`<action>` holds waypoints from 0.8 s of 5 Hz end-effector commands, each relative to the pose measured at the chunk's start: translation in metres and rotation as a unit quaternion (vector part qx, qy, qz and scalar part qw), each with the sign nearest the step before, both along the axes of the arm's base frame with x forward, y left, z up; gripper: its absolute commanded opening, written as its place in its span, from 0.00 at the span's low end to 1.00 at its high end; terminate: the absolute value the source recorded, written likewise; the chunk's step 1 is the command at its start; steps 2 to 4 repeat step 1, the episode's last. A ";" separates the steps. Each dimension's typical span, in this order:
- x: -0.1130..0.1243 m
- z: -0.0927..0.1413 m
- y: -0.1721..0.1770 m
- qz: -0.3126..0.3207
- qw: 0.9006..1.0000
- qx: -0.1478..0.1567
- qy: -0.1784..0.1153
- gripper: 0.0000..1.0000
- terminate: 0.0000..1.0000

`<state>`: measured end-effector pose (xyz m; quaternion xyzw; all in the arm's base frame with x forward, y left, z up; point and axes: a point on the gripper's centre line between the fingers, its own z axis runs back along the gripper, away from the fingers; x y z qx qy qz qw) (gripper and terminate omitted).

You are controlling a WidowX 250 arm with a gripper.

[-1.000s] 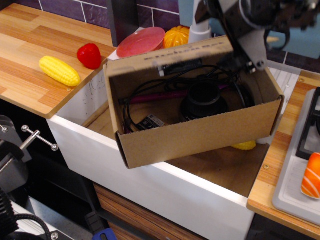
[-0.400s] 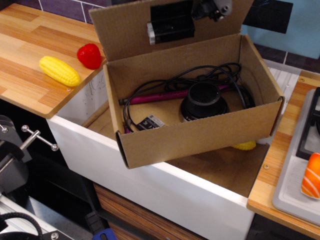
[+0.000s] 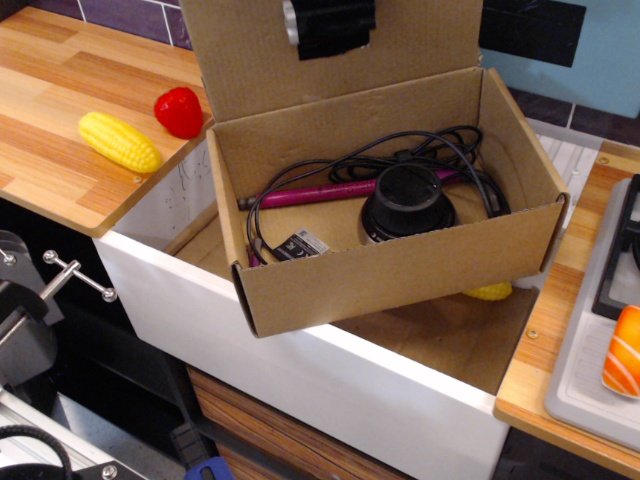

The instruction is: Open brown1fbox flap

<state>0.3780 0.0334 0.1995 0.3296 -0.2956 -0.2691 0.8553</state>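
Observation:
The brown1fbox (image 3: 400,275) is a brown cardboard carton resting tilted on the rim of the white basin (image 3: 300,370). Its flap (image 3: 250,60) stands raised at the back, plain brown underside facing me, and runs out of the top of the frame. A black block with a silver end (image 3: 330,25) sits on that underside. The box is open and holds black cables (image 3: 420,145), a magenta rod (image 3: 320,193) and a round black device (image 3: 405,200). No gripper shows in this view.
A yellow toy corn (image 3: 120,142) and a red strawberry (image 3: 179,111) lie on the left wooden counter. A yellow toy (image 3: 490,292) peeks from under the box. An orange-and-white sushi toy (image 3: 622,352) lies on a grey tray at the right.
The flap swung from nearly shut to standing upright, and has risen a little further since. The arm that was above the box's right side has left the frame upward.

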 end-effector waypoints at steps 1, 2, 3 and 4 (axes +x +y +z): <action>0.039 0.031 0.023 -0.031 0.998 0.009 -0.050 1.00 1.00; 0.039 0.031 0.023 -0.031 0.998 0.009 -0.050 1.00 1.00; 0.039 0.031 0.023 -0.031 0.998 0.009 -0.050 1.00 1.00; 0.039 0.031 0.023 -0.031 0.998 0.009 -0.050 1.00 1.00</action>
